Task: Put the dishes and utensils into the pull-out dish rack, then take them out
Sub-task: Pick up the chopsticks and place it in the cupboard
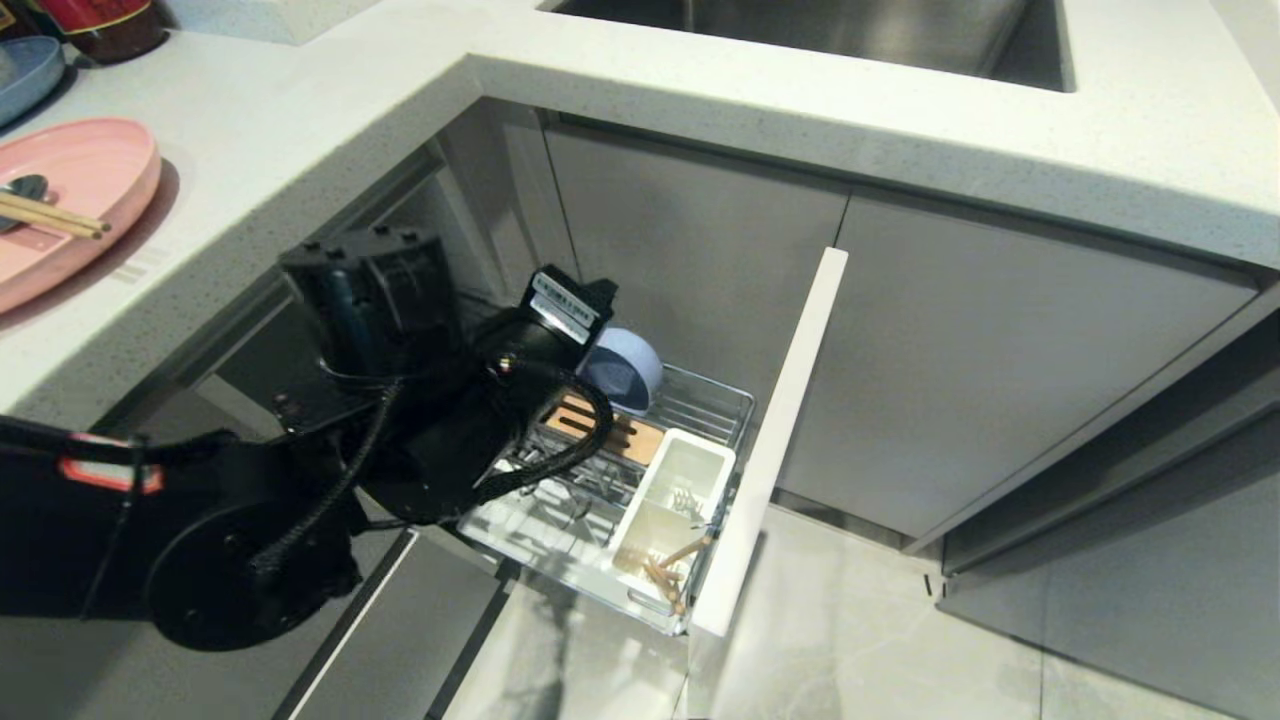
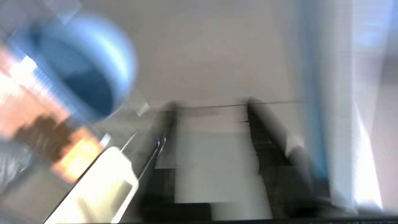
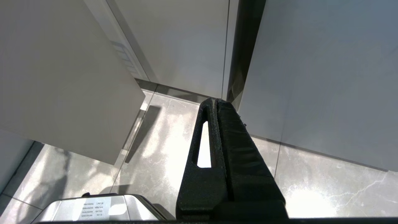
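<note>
Left arm reaches down from the bench (image 1: pixel 300 130) into the pull-out dish rack (image 1: pixel 715 400), a chrome wire basket drawn out on its flat pale front panel (image 1: pixel 780 430). The wrist sits over the rack's back end.

Left hand (image 2: pixel 211 105): the wrist view is badly smeared. The two dark fingers (image 2: pixel 264 130) stand apart and nothing shows between them, so the hand reads as released and empty.

The small round periwinkle-blue bowl (image 1: pixel 625 370) stands tipped on its edge at the back end of the rack, just behind the slotted light wood strip (image 1: pixel 630 435). In the left wrist view this bowl (image 2: pixel 84 65) lies off to one side of the fingers, near them but outside the gap. Whether it touches them I cannot tell.

The white plastic utensil box (image 1: pixel 690 465) sits against the rack's front panel. Some wood-coloured sticks lean in its nearer compartment, too small to identify.

The large round matte pink plate (image 1: pixel 90 170) lies on the bench, well away from the rack and up to its left. The plain light wooden chopsticks (image 1: pixel 50 215) and the slim dark grey spoon (image 1: pixel 25 187) lie across the plate.

Right hand (image 3: pixel 215 100): clenched, fingers pressed together, empty. It hangs above the pale marble-look floor (image 3: pixel 155 149) on the far side of the rack's front panel.
</note>
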You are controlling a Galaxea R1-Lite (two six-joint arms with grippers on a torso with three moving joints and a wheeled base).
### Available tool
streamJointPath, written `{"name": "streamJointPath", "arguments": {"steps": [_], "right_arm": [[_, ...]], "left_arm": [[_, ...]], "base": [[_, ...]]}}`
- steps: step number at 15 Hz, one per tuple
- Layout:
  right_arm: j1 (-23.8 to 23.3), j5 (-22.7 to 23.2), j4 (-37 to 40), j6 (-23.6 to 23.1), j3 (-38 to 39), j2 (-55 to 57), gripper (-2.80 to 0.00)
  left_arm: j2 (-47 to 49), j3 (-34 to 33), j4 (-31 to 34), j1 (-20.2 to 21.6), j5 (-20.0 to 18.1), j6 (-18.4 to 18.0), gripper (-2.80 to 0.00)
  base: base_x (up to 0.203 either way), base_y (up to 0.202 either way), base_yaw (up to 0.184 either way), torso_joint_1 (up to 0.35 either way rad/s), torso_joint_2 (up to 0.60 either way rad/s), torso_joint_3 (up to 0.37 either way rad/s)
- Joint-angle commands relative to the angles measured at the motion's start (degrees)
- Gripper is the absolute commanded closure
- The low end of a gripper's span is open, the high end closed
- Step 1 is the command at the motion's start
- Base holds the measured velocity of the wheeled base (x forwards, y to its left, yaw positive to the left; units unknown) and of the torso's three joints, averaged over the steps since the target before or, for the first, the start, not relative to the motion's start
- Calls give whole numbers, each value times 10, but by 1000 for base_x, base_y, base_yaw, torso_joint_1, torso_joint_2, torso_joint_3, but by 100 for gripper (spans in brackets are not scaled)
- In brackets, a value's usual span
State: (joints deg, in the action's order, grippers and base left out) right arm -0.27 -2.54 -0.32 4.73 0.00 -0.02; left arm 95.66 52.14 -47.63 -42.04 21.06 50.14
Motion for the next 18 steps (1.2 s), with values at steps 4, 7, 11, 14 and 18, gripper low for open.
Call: {"name": "streamJointPath", "arguments": {"steps": [4, 7, 11, 14, 18], "right_arm": [[0, 0, 0, 0, 0, -2, 0], [0, 0, 0, 0, 0, -2, 0], [0, 0, 0, 0, 0, -2, 0], [0, 0, 0, 0, 0, -2, 0], [0, 0, 0, 0, 0, -2, 0]], "left_arm": [[-115, 36, -1, -12, -5, -283, 0], [-199, 54, 48, 7, -19, -339, 0], [-328, 53, 112, 98, -109, -458, 0], [-430, 57, 247, 219, -235, -527, 0], [-549, 73, 443, 363, -321, -587, 0]], "base": [[0, 0, 0, 0, 0, 0], [0, 0, 0, 0, 0, 0], [0, 0, 0, 0, 0, 0], [0, 0, 0, 0, 0, 0], [0, 0, 0, 0, 0, 0]]}}
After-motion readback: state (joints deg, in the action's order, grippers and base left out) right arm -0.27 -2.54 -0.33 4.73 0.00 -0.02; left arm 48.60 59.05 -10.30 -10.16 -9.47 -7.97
